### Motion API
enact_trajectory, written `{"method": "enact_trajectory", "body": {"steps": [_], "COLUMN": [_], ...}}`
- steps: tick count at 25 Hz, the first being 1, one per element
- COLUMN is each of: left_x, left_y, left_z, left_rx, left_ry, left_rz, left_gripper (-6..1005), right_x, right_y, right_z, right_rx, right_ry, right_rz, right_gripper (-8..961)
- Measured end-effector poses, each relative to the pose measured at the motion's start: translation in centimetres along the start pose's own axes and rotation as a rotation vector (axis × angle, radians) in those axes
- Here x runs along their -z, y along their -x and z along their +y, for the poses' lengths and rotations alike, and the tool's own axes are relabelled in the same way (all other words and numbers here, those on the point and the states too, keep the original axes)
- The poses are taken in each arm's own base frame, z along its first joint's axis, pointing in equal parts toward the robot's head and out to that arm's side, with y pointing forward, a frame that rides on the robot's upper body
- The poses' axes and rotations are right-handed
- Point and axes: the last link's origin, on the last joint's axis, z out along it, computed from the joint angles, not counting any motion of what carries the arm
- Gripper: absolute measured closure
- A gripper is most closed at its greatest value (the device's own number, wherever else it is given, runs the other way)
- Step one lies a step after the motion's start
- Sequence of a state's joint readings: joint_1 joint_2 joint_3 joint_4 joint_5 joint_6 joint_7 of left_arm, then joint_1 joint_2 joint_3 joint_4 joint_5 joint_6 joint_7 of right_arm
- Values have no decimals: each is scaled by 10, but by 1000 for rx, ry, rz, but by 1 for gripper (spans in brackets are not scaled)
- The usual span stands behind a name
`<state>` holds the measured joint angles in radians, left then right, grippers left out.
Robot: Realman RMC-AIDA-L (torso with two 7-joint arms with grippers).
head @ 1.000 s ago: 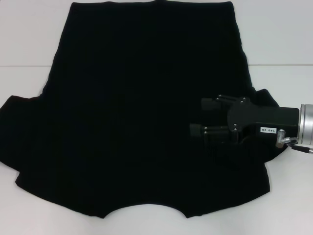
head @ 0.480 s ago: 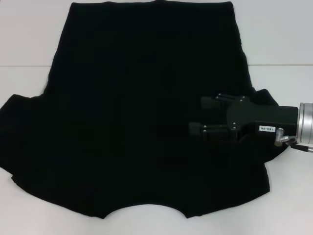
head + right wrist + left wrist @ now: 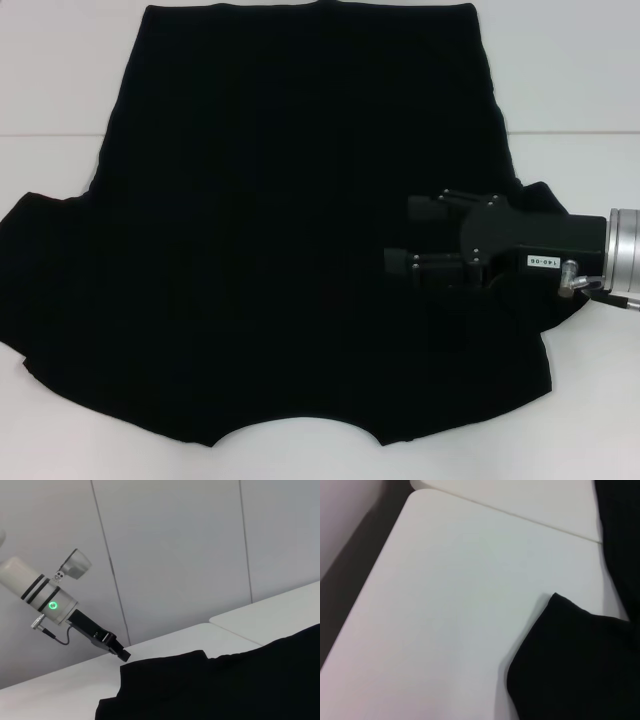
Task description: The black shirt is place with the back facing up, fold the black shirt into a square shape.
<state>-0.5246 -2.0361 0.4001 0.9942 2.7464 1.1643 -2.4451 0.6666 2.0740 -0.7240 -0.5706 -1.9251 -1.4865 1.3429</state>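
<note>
While the right pincer hovers low over the cloth with its two black fingers spread and nothing between them, no fold has been started. It reaches in from the right edge, fingers pointing toward the middle of the garment, over the spot where the right sleeve meets the body.

Under and all around it: the plain matte black short-sleeved cloth T-shirt, spread flat on the white worktop. Hem edge is on the far side from the pincer's wrist level, the curved neckline nearest the robot, one sleeve directly beneath the pincer's body, the other well apart on the opposite side.

Left pincer: seen only in the right wrist view, held low beside the far sleeve's corner, close to the worktop. Cannot tell whether it is spread or closed. Left wrist view shows that sleeve corner lying flat on bare worktop.

Handling, my read:
- Light, limp, zero stiffness. Sags and drapes as soon as lifted.
- Thin, so a flat pinch needs the lower finger to get under the cloth; easier at an edge than mid-panel.
- Matte fabric likely drags on the worktop rather than slides, so lift before carrying across.
- Best hold: sleeve edge or shoulder seam below the right pincer, a single layer at a free border.
- Risk: bunching if pinched mid-panel.
</note>
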Motion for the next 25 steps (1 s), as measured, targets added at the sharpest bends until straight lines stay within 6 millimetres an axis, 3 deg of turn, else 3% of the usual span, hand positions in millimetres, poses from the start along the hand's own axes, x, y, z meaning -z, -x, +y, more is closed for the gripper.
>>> {"method": "enact_trajectory", "body": {"steps": [8,19,22,25], "left_x": [2,1,-1,-1], "left_y": [-5,0,2,2], "left_z": [3,6,9,13], "left_rx": [2,2,-4,-16], "left_ry": [7,25,37,47], "left_rz": [2,-26,-42,-50], "left_gripper": [972,775,546,425], "right_x": [1,1,1,1], "right_y": [-2,-2,-1,-1], "right_z": [0,0,0,0], "right_rx": [-4,-4,-4,-4], "right_ry": [-3,-2,-2,-2], "right_rz": [1,1,1,1], "right_gripper": [11,12,12,12]}}
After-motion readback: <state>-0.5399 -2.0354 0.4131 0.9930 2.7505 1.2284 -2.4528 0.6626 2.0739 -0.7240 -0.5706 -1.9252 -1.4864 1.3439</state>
